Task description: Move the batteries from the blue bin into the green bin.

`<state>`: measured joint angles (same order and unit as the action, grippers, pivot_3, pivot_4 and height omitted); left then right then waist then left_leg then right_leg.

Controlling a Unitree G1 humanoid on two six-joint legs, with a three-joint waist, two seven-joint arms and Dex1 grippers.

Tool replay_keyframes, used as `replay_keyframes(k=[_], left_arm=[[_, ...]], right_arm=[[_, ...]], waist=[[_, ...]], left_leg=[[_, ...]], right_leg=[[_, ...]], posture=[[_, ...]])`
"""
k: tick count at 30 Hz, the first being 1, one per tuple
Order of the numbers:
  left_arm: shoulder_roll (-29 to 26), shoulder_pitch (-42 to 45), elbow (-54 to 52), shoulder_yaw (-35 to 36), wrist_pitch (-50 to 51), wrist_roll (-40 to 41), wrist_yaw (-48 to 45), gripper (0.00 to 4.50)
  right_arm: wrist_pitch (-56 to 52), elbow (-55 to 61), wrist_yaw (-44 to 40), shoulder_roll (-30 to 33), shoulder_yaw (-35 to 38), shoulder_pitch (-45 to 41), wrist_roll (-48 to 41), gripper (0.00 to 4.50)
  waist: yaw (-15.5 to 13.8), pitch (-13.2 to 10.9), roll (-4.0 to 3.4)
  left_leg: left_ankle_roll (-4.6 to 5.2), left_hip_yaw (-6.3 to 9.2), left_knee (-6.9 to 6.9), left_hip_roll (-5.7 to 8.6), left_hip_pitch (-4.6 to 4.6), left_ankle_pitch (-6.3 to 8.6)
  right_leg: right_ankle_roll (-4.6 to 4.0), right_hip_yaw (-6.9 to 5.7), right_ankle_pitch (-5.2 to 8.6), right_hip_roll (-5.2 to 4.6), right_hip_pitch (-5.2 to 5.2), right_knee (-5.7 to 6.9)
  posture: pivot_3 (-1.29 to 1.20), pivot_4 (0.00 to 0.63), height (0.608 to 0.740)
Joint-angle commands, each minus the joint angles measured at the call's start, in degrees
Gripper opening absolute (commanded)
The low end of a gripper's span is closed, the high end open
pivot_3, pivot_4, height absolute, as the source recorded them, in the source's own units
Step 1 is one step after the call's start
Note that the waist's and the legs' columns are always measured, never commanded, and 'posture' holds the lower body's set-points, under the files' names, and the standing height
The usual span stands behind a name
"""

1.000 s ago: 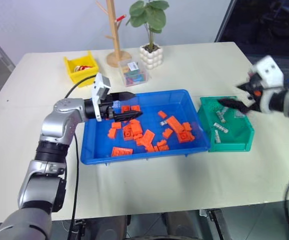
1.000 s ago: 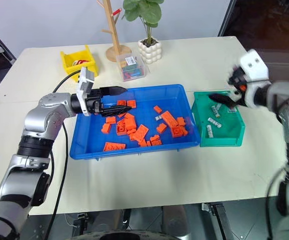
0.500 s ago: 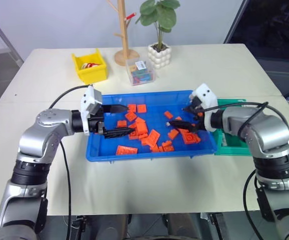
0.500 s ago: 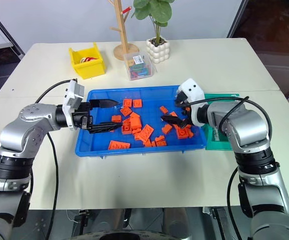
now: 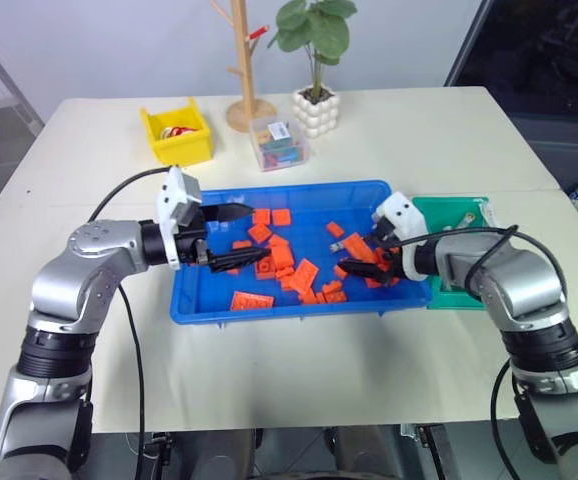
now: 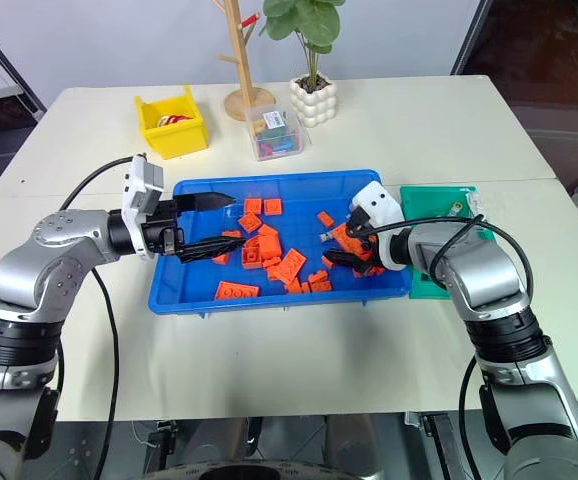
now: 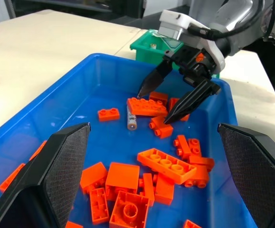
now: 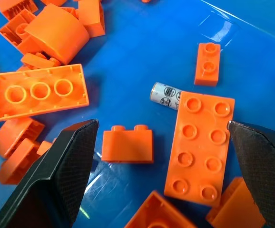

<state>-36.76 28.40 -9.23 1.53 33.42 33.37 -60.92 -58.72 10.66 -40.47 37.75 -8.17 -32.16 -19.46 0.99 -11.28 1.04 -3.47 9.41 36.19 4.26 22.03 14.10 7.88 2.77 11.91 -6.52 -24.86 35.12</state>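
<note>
Silver-grey, one of the batteries (image 8: 166, 96) lies on the floor of the blue bin (image 5: 299, 309), partly under a flat orange brick (image 8: 201, 144). The right gripper (image 7: 173, 97) hangs over it, jaws wide and empty. The left gripper (image 5: 239, 240) gapes empty opposite. The green bin (image 5: 457, 212) seems to hold more batteries.

A glossy, smooth plastic is seen on the shallow rectangular blue bin (image 8: 142, 52). The studded orange plastic bricks (image 8: 201, 145) look satiny. A metallic sheen is shown by the small silver-grey cylindrical battery (image 8: 165, 95).
</note>
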Motion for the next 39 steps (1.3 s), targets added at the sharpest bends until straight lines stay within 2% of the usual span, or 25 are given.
replay_keyframes(k=[1,13,16,21,28,32,39], left_arm=[[-0.3,0.6,-1.7,1.5,-0.1,1.3,0.3,4.50],[-0.3,-0.1,-2.8,1.5,-0.3,1.8,2.0,4.50],[-0.3,-0.1,-2.8,1.7,-0.3,1.9,2.4,4.50],[-0.4,0.1,-2.4,1.9,-0.5,2.0,2.7,4.50],[-0.3,0.2,-2.0,2.1,-0.8,1.9,2.8,4.50],[-0.4,-0.1,-1.7,2.0,-1.2,1.7,2.4,4.50],[-1.4,0.3,-0.5,2.0,-1.6,1.5,0.9,4.50]], right_arm=[[1.3,-1.6,0.2,0.4,0.4,-1.3,0.9,4.46],[5.3,-7.7,0.1,0.0,-1.3,-2.5,2.9,4.46],[5.6,-8.1,-0.1,0.1,-1.7,-2.6,3.2,3.62],[5.9,-8.5,-0.5,0.4,-2.0,-2.8,3.7,1.16],[5.9,-8.5,-0.4,0.7,-1.4,-4.0,4.1,1.15],[5.2,-7.6,-0.1,0.3,-0.4,-8.3,3.7,1.15],[-0.1,-2.4,-0.1,-5.0,-0.6,-15.1,0.1,1.15]], waist=[[-0.2,0.0,0.00],[-0.3,0.0,0.03],[-0.2,0.0,0.03],[-0.2,0.0,0.03],[-0.2,0.0,0.03],[-0.1,0.0,0.02],[0.3,0.0,0.03]], left_leg=[[0.00,0.00,0.00,0.00,0.00,0.00],[0.00,0.01,0.02,0.01,-0.03,0.00],[0.00,0.02,0.02,0.02,-0.03,0.00],[0.00,0.02,0.02,0.02,-0.03,0.00],[0.00,0.02,0.02,0.02,-0.04,0.00],[0.00,0.01,0.02,0.02,-0.04,0.00],[0.00,0.02,-0.10,-0.09,-0.11,0.00]], right_leg=[[0.00,0.00,0.00,0.00,0.01,0.00],[0.00,0.00,0.00,-0.01,0.08,-0.02],[0.00,0.00,0.00,-0.01,0.08,-0.02],[0.00,0.00,0.00,-0.01,0.08,-0.02],[0.00,0.00,0.00,-0.01,0.08,-0.02],[0.00,0.00,0.00,-0.01,0.07,-0.02],[-0.01,0.00,0.00,0.08,0.04,0.00]], posture=[[0.00,0.150,0.740],[0.00,0.150,0.740],[0.00,0.150,0.740],[0.00,0.150,0.740],[0.00,0.150,0.740],[0.00,0.150,0.740],[0.00,0.150,0.740]])
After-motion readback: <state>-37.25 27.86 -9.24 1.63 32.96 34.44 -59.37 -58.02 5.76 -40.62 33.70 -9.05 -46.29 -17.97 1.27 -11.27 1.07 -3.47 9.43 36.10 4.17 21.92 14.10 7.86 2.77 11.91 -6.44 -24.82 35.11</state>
